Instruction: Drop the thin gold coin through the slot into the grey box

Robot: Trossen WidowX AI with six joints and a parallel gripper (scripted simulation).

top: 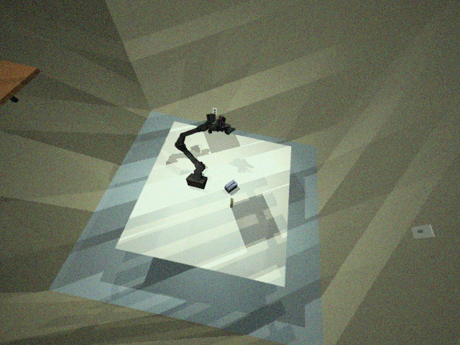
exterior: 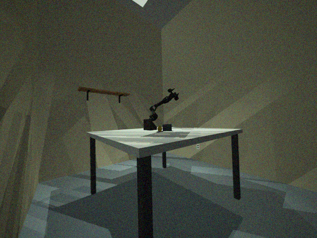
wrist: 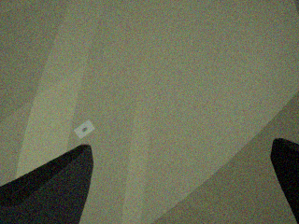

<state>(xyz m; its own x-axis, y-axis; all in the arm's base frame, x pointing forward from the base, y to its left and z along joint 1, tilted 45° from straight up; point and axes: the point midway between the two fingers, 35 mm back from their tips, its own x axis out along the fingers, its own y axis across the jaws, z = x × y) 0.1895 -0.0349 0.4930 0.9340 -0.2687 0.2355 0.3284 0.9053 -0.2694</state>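
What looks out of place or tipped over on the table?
Nothing stands out. The thin gold coin stands upright on its edge beside the closed grey box. The black arm's gripper hangs high near the table's far edge, jaws wide apart and empty.

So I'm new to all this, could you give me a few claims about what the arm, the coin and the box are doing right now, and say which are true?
1. The gripper is open and holds nothing. True.
2. The coin is already inside the box. False: it stands on edge on the table, outside the grey box.
3. The arm is raised high, away from both objects. True.
4. The wrist camera shows the coin between the fingers. False: it shows only wall between them.
5. The box sits beside the coin. True in the top view.
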